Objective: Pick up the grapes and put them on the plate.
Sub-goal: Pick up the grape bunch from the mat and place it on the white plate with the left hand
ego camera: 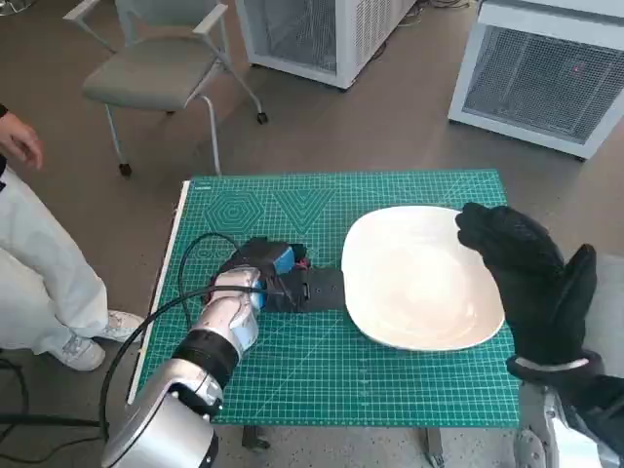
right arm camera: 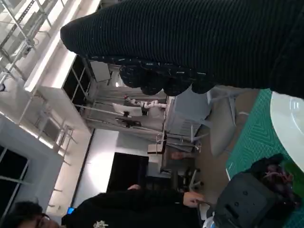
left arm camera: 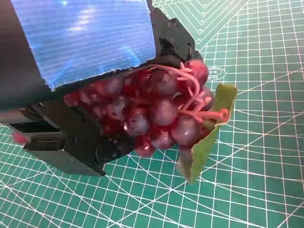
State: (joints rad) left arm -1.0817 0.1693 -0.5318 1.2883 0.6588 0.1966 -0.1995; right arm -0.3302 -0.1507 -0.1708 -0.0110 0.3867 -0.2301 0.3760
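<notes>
The left hand (ego camera: 276, 276) lies low on the green surface (ego camera: 292, 361), its black fingers (left arm camera: 71, 142) wrapped around the grapes (left arm camera: 161, 114). The dark red bunch sits inside the grip with a pink stem and a green leaf (left arm camera: 204, 137) sticking out at the open side, just above the mat. The plate (ego camera: 419, 278) lies just beside this hand, white and with nothing on it. The right hand (ego camera: 531, 268) hangs over the plate's far edge, gloved fingers loosely apart, holding nothing. A person (right arm camera: 137, 206) stands to the left of the surface.
</notes>
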